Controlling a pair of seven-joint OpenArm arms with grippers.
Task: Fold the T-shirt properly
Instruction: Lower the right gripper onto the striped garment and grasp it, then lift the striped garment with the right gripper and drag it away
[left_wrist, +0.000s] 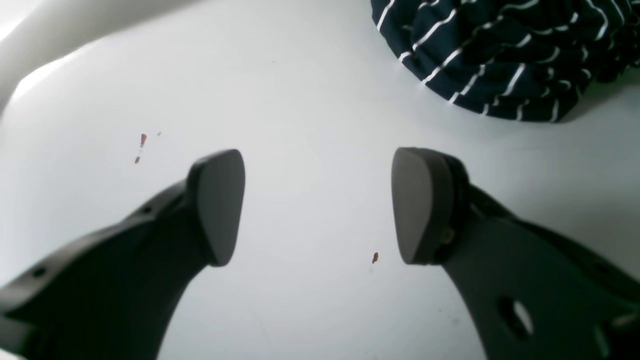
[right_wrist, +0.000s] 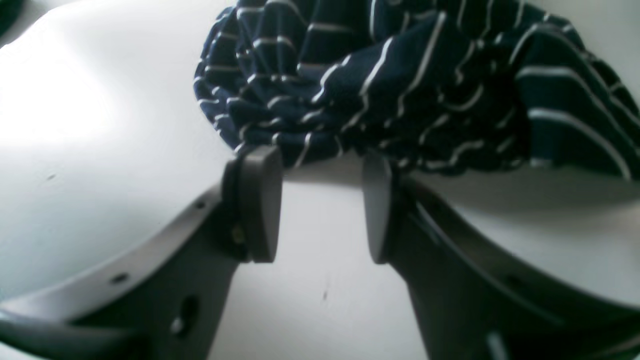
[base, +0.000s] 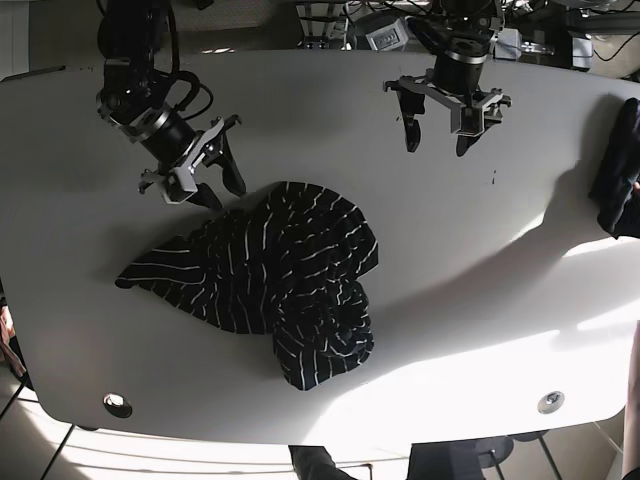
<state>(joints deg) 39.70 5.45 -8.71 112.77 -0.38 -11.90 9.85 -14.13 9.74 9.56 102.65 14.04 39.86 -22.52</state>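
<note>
A dark navy T-shirt (base: 270, 280) with thin white stripes lies crumpled in a heap on the white table (base: 480, 290), left of centre. My right gripper (base: 225, 192) hovers at the heap's upper left edge. In the right wrist view, that gripper (right_wrist: 322, 205) is open, with the T-shirt (right_wrist: 400, 85) bunched just beyond its fingertips and nothing between them. My left gripper (base: 437, 143) hangs over bare table at the back, well apart from the shirt. In its own view the left gripper (left_wrist: 317, 200) is wide open and empty, and a corner of the T-shirt (left_wrist: 500, 55) shows at top right.
A person in dark clothing is at the table's right edge. Small red specks (left_wrist: 141, 142) mark the table under the left gripper. Round fittings (base: 548, 402) sit near the front corners. Cables and equipment (base: 380, 30) crowd the back edge.
</note>
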